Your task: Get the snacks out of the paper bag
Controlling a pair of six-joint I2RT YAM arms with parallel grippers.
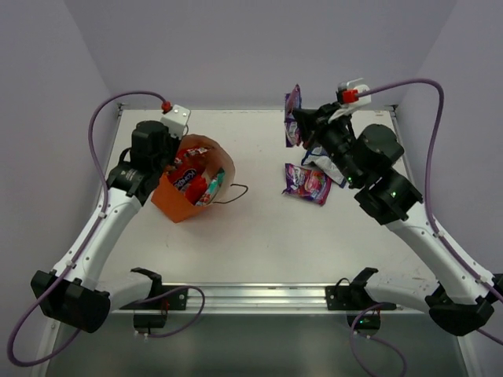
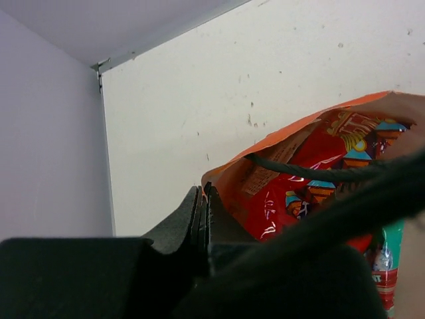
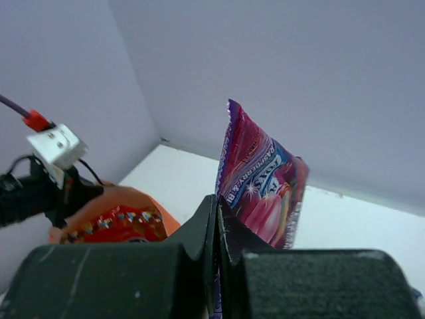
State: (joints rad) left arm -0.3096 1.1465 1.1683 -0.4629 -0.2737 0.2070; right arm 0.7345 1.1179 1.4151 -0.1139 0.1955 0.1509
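Right hand holds one snack up; left hand grips the bag.

From above, the orange paper bag (image 1: 178,206) sits on the left of the table (image 1: 251,243) with packets showing inside. The left hand (image 1: 173,159) is at its rim, and the right hand (image 1: 299,126) raises a magenta packet (image 1: 293,106) near a purple packet (image 1: 306,182) lying flat. Only the left wrist view shows that hand pinched shut on the bag's edge, with a red packet (image 2: 312,166) and a green packet (image 2: 385,266) inside. The right wrist view shows its fingers clamped tight about the magenta packet's middle.

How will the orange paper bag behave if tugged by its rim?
Probably floppy: the paper bag has a rim bowed round, not square. It may well slide or tip, since it seems to hold just thin foil packets.
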